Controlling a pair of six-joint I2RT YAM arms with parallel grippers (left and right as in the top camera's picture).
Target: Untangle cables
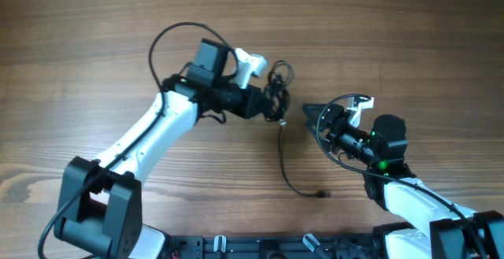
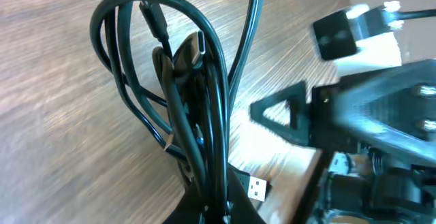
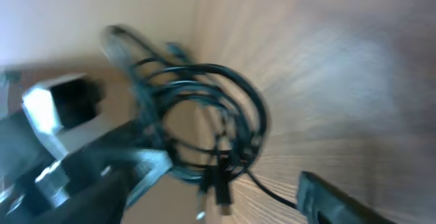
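Two arms over brown wooden table. Left gripper clenched on knotted bunch of thin black cables, mid-table. Right gripper spread, empty, just right of bunch, fingers pointing at it. One loose strand trails from bunch toward robot base, long axis near-far, ending in small plug; right arm nearer it.

table: matt grained wood | cables: glossy black plastic sheath

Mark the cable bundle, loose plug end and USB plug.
cable bundle (image 1: 276, 94), overhead view, middle of the coiled loops.
loose plug end (image 1: 320, 194), overhead view, on its tip.
USB plug (image 2: 256, 186), left wrist view, its metal shell.
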